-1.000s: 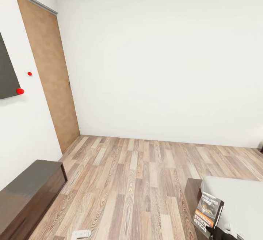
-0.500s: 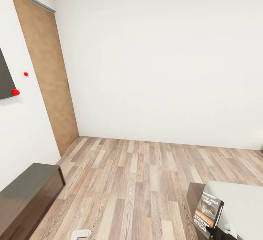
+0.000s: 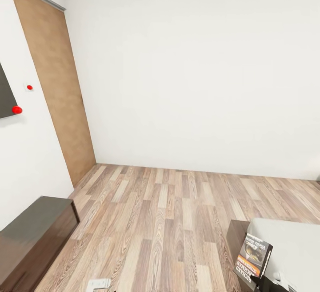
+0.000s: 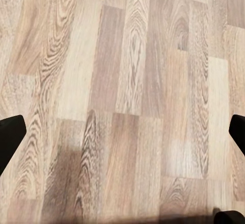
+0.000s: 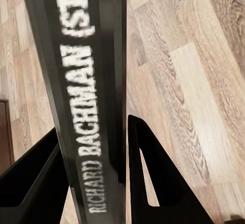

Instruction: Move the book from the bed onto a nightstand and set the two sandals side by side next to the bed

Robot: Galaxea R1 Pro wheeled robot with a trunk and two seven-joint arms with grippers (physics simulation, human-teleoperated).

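Right gripper (image 5: 94, 147) clenched the book (image 3: 253, 257) over the bed (image 3: 289, 247) corner. Left gripper (image 4: 122, 132) spread wide above bare floor (image 3: 169, 221). Bench (image 3: 31, 234), door (image 3: 55, 87) at left.

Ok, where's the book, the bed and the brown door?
book (image 3: 253, 256): head view, on its front cover.
bed (image 3: 289, 243): head view, on the bare off-white mattress.
brown door (image 3: 55, 87): head view, on the middle of its panel.
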